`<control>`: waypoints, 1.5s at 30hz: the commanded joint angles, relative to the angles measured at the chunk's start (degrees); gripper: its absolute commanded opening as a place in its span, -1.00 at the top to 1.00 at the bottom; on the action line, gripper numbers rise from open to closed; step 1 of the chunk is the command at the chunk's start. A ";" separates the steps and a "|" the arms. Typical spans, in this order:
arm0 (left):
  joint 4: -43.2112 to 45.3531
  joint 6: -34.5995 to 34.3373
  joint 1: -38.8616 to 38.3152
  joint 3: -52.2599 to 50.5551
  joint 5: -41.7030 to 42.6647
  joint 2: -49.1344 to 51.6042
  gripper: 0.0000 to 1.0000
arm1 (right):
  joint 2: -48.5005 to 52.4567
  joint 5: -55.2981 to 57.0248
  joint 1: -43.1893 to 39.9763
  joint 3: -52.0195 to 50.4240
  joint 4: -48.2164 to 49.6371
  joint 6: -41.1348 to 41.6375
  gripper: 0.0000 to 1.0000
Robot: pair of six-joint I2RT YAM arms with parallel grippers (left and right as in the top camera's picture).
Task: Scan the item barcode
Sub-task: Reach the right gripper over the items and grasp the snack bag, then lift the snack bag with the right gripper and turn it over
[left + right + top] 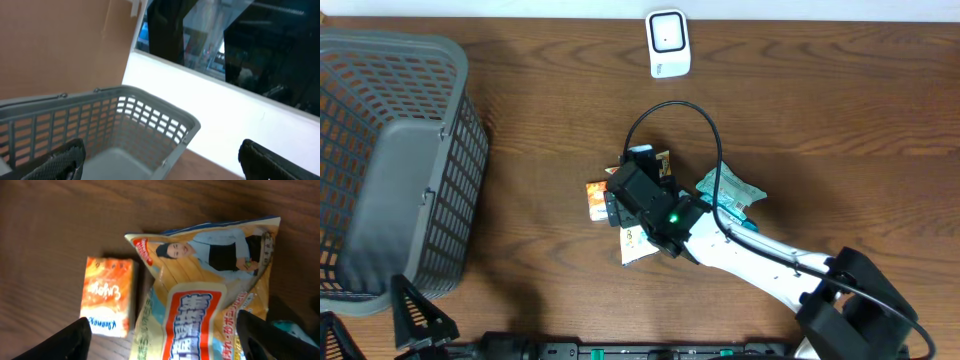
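Several snack items lie in a heap at the table's middle. A yellow snack bag (pixel 200 280) with a red-and-blue label lies face up, and a corner of it (pixel 636 243) pokes out under the arm in the overhead view. A small orange box (pixel 107 297) (pixel 595 198) lies just left of it. My right gripper (pixel 162 330) (pixel 625 195) hangs right over the bag, open, one finger on each side of it, holding nothing. The white barcode scanner (pixel 668 42) stands at the table's far edge. My left gripper (pixel 162 157) is open and empty beside the basket.
A grey mesh basket (pixel 380 150) (pixel 150 115) fills the table's left side. A teal packet (pixel 732 195) lies to the right of the heap, partly under the right arm. The left gripper's fingers (pixel 418 315) show at the near left corner.
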 commanded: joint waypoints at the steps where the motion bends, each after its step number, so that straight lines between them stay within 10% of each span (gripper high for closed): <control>1: -1.40 -0.55 0.09 -0.28 -0.33 -0.11 -0.96 | 5.09 3.61 -0.04 0.83 1.09 2.78 -0.75; 13: -5.22 -0.55 0.09 -0.28 -0.33 -0.11 -0.96 | 10.27 4.94 -1.11 0.83 2.82 3.91 -0.47; 27: -14.62 -0.55 0.09 -0.28 -0.33 -0.11 -0.96 | 10.23 -1.27 -2.25 0.83 0.20 4.61 0.95; 35: -13.73 -0.59 0.09 -0.94 1.64 -0.11 -0.96 | 3.98 -19.17 -9.31 0.87 -5.16 4.68 0.98; 45: -13.53 -0.61 0.09 -8.26 10.64 -0.11 -0.96 | -12.63 -67.54 -26.43 0.87 -8.17 4.94 0.97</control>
